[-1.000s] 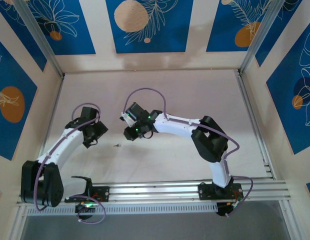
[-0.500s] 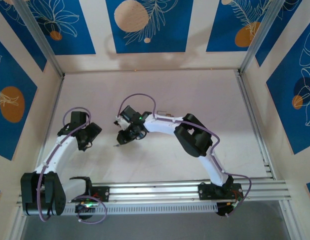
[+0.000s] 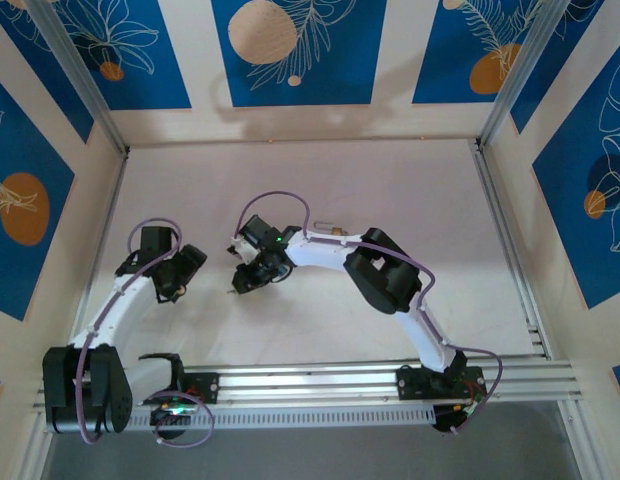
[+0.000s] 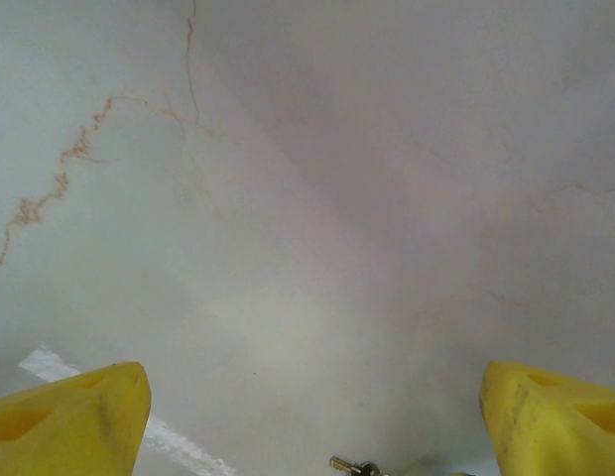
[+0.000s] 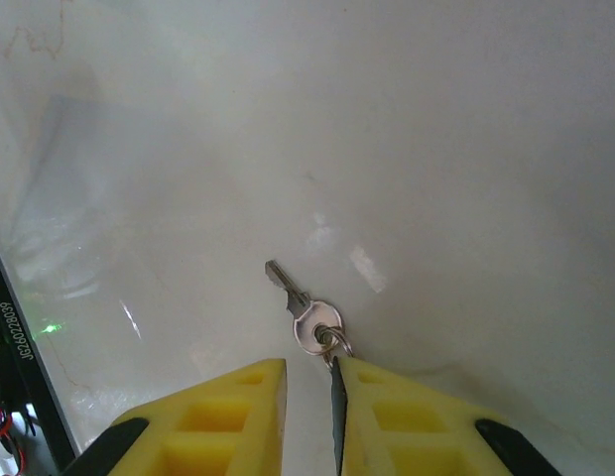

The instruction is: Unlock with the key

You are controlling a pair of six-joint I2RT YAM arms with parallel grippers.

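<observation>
Since a second ago, brought the right gripper (image 3: 240, 285) down and leftward to the key (image 5: 309, 322), folding that arm's elbow inward, and kept the left gripper (image 3: 178, 282) over the left side of the desk (image 3: 410, 190). From the right wrist, finding the key flat on the desk, blade pointing up and left, away from the gripper, with its ring (image 5: 333, 343) right at the tip of one yellow finger, at the mouth of the gap. Fingers (image 5: 417, 416) drawn almost together, a narrow slit left between; cannot tell whether nipping the ring. From the left wrist, fingers (image 4: 64, 416) spread wide over bare desk, with the key glimpsed at the bottom edge, between them.
</observation>
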